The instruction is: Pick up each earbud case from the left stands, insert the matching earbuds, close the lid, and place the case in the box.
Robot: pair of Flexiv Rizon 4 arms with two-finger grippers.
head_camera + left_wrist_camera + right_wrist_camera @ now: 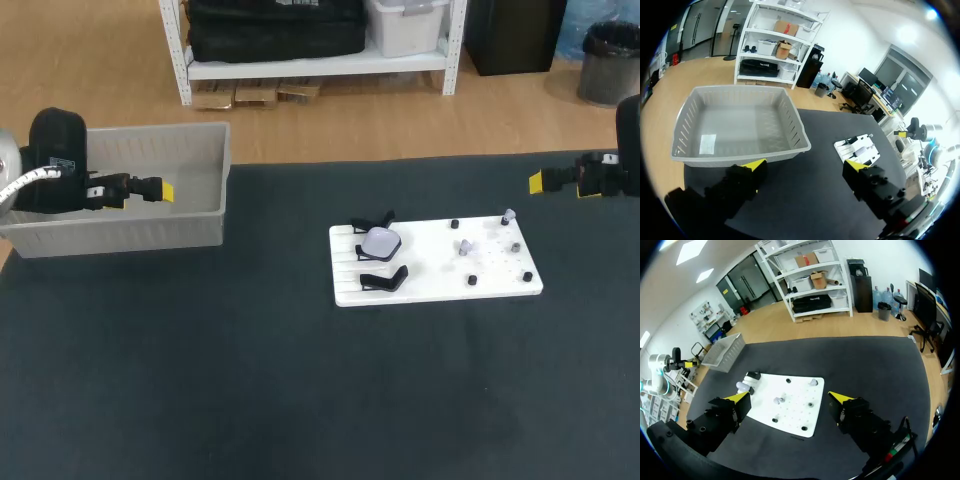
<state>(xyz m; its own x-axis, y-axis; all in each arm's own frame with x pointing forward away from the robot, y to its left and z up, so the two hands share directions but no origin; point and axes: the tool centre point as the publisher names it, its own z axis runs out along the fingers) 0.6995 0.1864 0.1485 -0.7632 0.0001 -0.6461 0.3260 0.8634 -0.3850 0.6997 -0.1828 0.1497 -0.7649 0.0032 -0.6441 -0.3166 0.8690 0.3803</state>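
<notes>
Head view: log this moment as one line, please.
left gripper open, beside grey box | right gripper open, right of white board | earbud case on black stand, untouched | no case in box

Table (250, 380): box (130, 238) at the rear left corner; board (440, 285) right of centre, well apart from the box.
Board, left end: three stands (385, 280) in a row front to back, earbud case (380, 242) on the middle one.
Board, right part: pegs (471, 281), two earbuds (466, 246) among them (one central, one at the rear corner).
Left gripper (160, 190): left edge, by the box.
Right gripper (537, 182): right edge, behind the board.
</notes>
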